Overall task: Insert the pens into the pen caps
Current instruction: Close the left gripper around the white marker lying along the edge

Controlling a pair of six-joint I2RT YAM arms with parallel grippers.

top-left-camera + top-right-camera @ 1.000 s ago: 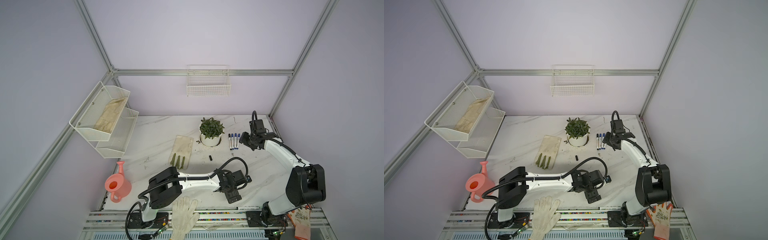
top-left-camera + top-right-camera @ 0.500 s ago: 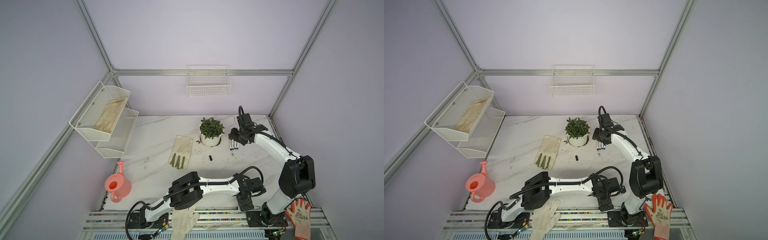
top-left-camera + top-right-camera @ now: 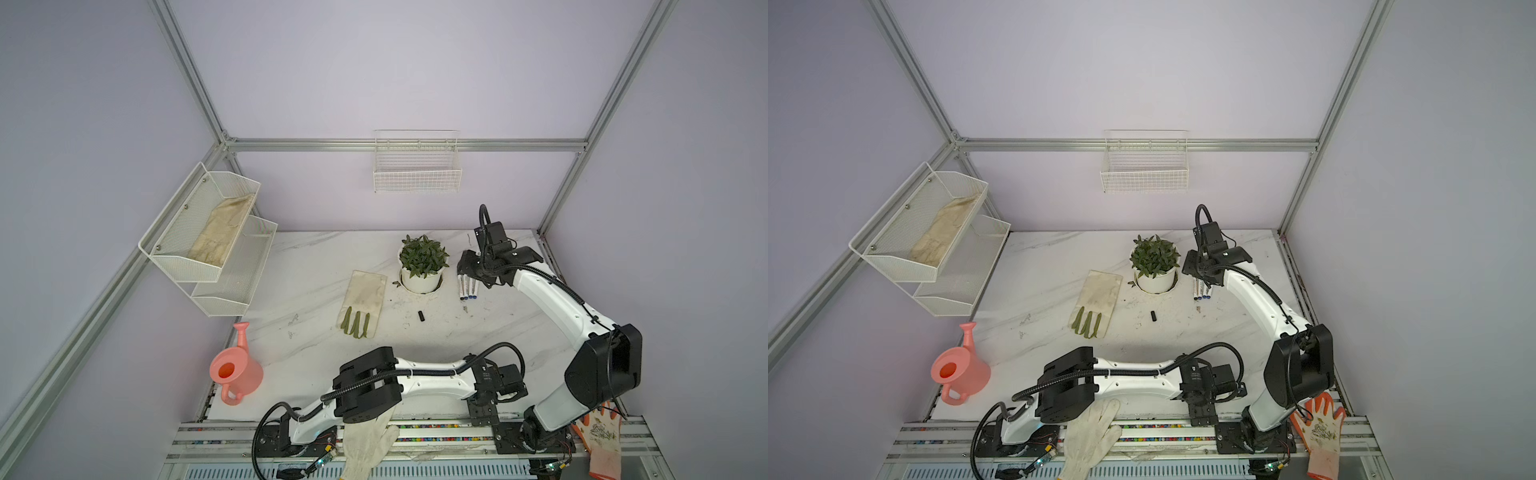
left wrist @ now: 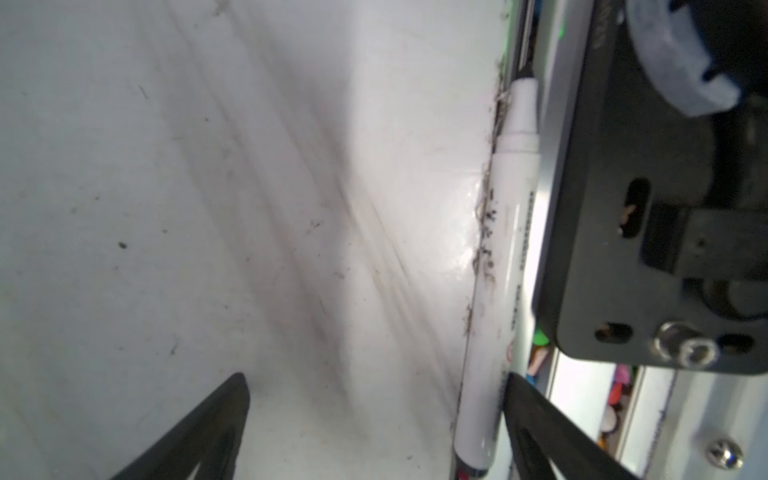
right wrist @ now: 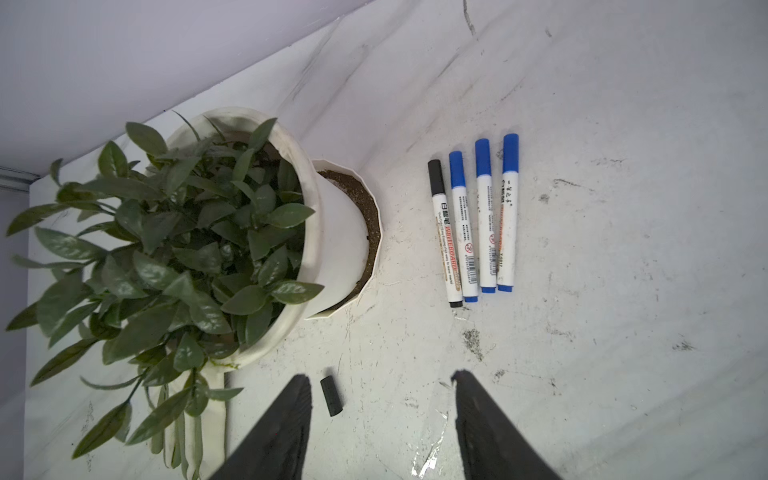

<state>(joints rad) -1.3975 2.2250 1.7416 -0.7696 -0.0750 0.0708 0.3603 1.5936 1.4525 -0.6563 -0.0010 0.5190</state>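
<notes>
Pen [image 4: 505, 266] within left pincer [image 4: 376, 378], against one jaw

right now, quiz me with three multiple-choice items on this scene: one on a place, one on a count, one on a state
1. Where does the loose black cap lie?
A. on the table, on the near side of the potted plant
B. inside the plant's pot
C. pushed onto a pen

2. How many of the four capped pens in the row wear blue caps?
A. one
B. three
C. none

3. What state is the pen beside the left gripper in?
A. capped in blue
B. lifted clear in shut jaws
C. uncapped, lying at the table's edge

Answers:
1 A: in both top views it lies alone on the marble, nearer the camera than the pot.
2 B: the right wrist view shows three blue caps and one black.
3 C: the left wrist view shows its bare tip, with the jaws open.
</notes>
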